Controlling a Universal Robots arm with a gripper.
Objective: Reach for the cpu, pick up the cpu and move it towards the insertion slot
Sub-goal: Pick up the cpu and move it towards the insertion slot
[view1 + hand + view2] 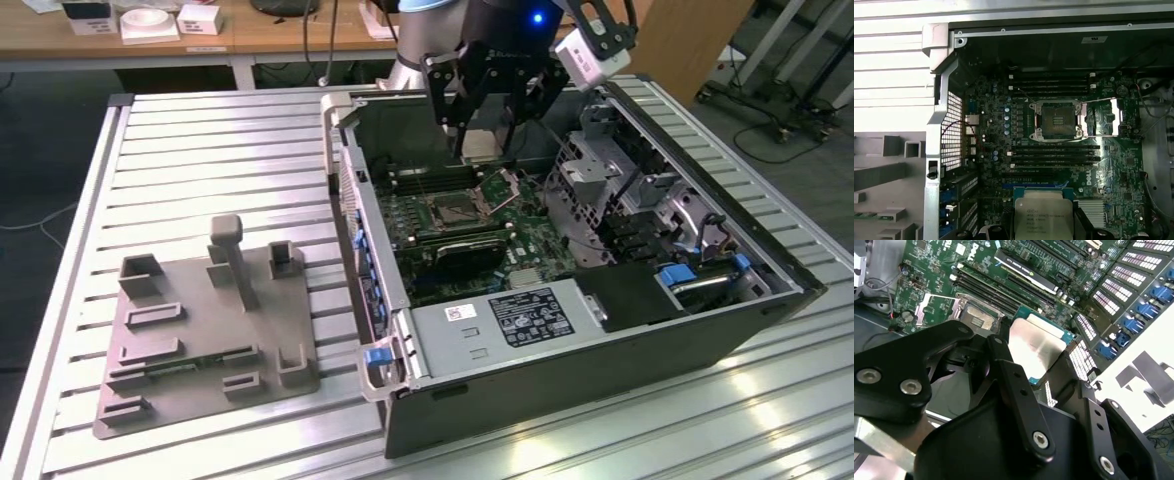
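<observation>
The black metal-linked pincer [1041, 365] grips the small, flat, silvery-topped square cpu [1036, 340] by its edges, level and face-up to suit the square, metal-framed insertion slot [1056, 120], whose hinged frame stands open. The arm hangs over the open black computer case [747, 300] on the ribbed tabletop [200, 160], wrist pointing down, with the chip well above the green motherboard [989, 135].

Print on the cpu [1043, 217] cannot be read.

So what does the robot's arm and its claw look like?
The gripper is black, with chunky jointed fingers pinned by shiny silver bolts. In the exterior view the arm is silvery grey with a black wrist, a small blue light and a white box on its side.
</observation>
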